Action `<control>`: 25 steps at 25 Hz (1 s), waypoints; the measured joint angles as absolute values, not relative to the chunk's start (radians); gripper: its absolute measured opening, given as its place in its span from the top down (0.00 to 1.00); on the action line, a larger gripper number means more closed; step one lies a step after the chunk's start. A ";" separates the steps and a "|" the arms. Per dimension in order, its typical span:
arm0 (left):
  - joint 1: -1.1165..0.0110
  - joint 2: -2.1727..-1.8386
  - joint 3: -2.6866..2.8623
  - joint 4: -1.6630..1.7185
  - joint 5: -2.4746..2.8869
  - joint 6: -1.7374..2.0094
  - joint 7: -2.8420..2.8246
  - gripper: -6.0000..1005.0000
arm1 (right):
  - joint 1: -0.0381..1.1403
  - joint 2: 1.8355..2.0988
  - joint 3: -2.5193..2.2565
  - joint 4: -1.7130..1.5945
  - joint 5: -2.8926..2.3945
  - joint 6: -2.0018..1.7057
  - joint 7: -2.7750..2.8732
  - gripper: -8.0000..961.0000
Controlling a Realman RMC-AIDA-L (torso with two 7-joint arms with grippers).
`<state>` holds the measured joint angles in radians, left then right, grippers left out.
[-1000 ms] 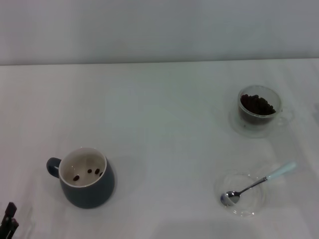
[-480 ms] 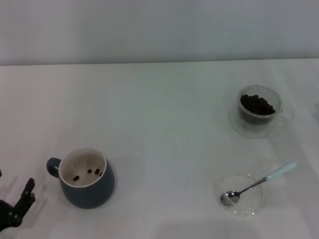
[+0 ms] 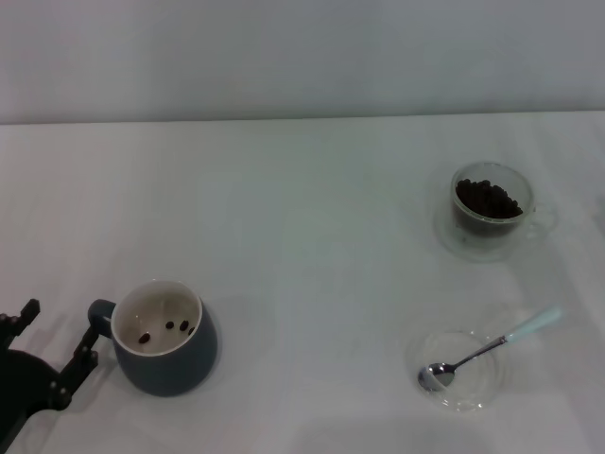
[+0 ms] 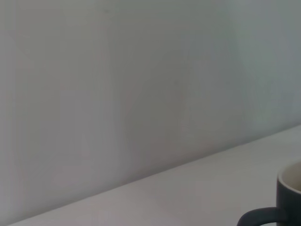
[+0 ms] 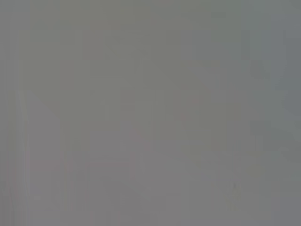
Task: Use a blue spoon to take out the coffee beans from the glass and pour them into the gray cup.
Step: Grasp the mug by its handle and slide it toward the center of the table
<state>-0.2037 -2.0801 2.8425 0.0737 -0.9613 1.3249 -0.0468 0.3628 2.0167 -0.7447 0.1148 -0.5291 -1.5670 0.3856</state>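
**Left gripper arrives beside the gray cup's handle**

Compared with a second ago, the left gripper point(image 3: 55, 352) has come up from the near left corner and now sits just beside the handle of the gray cup point(image 3: 168, 342). Its fingers point(image 3: 85, 352) are spread apart and hold nothing; one of them is very near the handle, but I cannot tell if it touches. I think the arm prepares to steady or hold the cup.

Nothing else has moved. The cup has a few coffee beans point(image 3: 168, 327) on its white bottom. The glass point(image 3: 492, 210), far on the right side, is half full of beans. The blue spoon point(image 3: 493, 347) lies untouched on a clear saucer point(image 3: 463, 378) at the near right, with its bowl in the saucer and its handle over the rim. The right gripper is not in view.

The tabletop point(image 3: 312, 246) is white and plain, and behind it stands a pale bare wall point(image 3: 302, 57). The left wrist view shows the same wall and the cup's edge point(image 4: 288, 197).
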 joint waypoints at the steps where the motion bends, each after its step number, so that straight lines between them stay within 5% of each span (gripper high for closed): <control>1: -0.206 -2.080 2.842 0.074 -0.960 1.322 -0.046 0.25 | 0.363 2.017 -0.744 0.115 -0.529 -1.567 0.387 0.11; 20: -0.278 -2.085 2.843 0.085 -0.957 1.229 0.060 0.30 | 0.364 2.017 -0.745 0.115 -0.529 -1.570 0.411 0.11; 25: -0.286 -2.086 2.842 0.092 -0.957 1.227 0.073 0.56 | 0.364 2.017 -0.743 0.115 -0.529 -1.567 0.411 0.11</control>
